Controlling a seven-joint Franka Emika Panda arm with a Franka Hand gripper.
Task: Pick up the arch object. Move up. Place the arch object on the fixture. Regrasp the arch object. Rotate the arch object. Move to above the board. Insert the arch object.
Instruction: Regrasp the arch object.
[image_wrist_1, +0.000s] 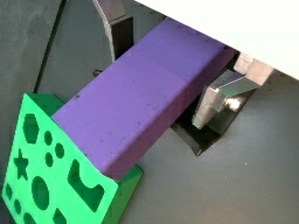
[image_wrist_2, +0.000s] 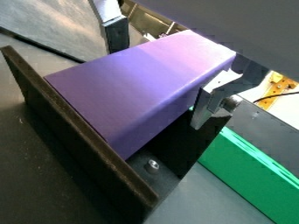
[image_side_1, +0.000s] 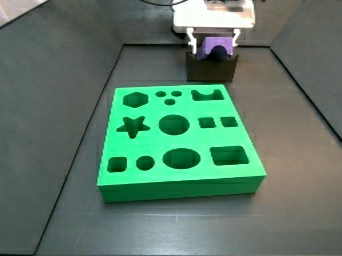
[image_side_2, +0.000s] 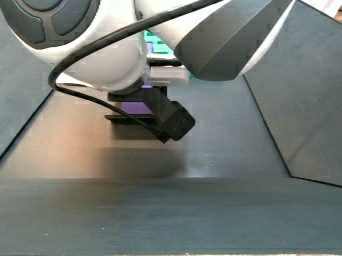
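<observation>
In a side view the green board (image_side_1: 178, 140) lay at the centre of the frame. Behind it, top centre, the open claw (image_side_1: 217, 42) was around the purple arch object (image_side_1: 217, 45) over the dark fixture (image_side_1: 211, 68).

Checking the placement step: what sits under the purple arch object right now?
The arch object, between the gripper jaws, sits over the dark fixture; in a side view it stands behind the board. Their contact is hidden by the block.
</observation>
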